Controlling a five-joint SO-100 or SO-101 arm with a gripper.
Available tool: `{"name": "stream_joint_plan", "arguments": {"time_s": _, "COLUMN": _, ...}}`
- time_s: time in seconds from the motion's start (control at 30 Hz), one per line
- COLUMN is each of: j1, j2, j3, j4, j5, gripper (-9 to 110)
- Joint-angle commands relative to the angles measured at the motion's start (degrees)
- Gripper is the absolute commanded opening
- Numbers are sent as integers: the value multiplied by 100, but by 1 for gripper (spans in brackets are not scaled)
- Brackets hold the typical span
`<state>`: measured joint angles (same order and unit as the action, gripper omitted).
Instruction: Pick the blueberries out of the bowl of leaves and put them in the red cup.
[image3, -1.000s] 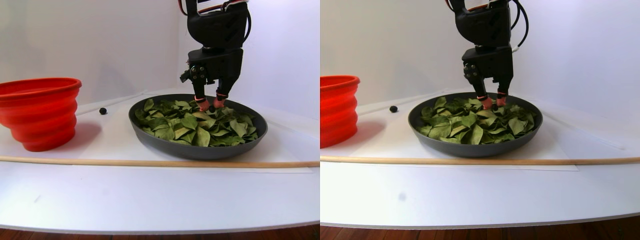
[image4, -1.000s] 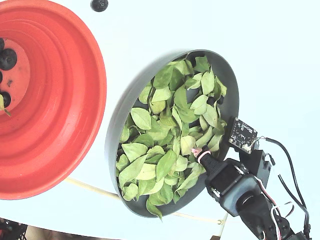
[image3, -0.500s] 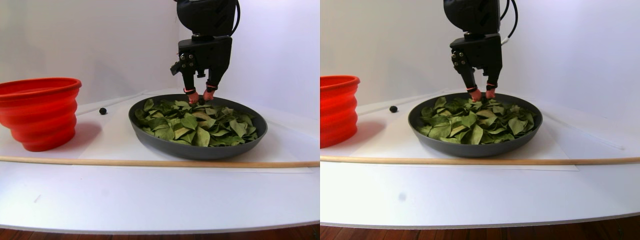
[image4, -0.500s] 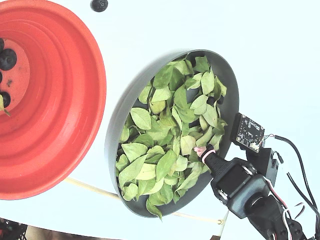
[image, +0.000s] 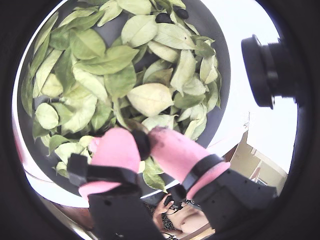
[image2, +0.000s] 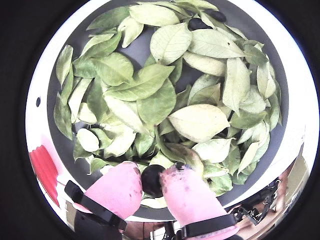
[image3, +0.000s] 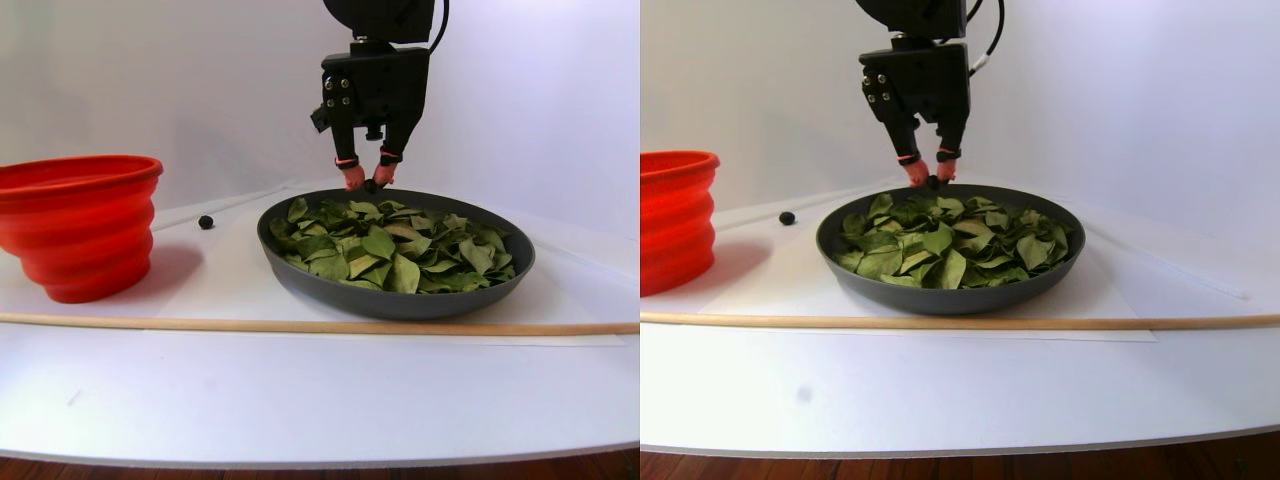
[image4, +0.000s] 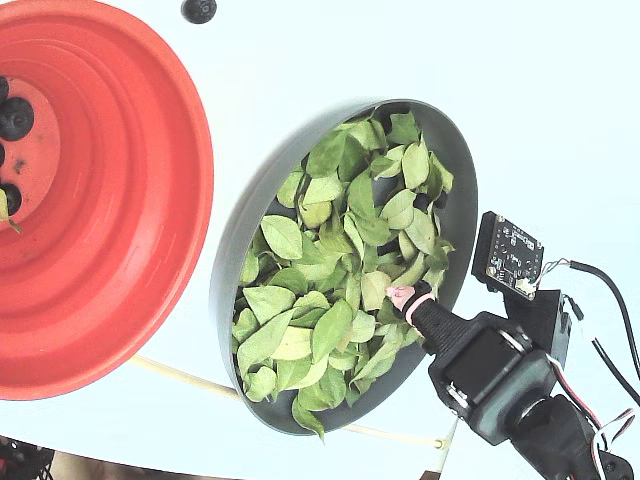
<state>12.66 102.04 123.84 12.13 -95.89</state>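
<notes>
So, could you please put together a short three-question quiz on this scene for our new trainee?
1. True or false: the gripper is closed on a blueberry.
2. Multiple choice: in the stereo pair view, the gripper is
A. over the red cup
B. raised just above the leaves, over the bowl
C. resting on the table
3. Short answer: in the fixed view, where does a loose berry lie outside both vessels?

Key
1. True; a dark berry sits between the pink fingertips.
2. B
3. On the white table at the top edge, beside the red cup's rim.
</notes>
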Motion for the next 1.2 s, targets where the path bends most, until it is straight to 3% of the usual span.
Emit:
{"name": "stream_joint_plan", "arguments": {"time_s": 0.0, "j1": -53, "j2": 694, "j3": -18, "j4": 62, "j5": 53, "gripper": 8}}
{"name": "stream_joint_plan", "arguments": {"time_s": 1.17, "j1": -1433, "j2": 1978, "j3": 431, "j4": 905, "j5": 1266, "gripper": 8}}
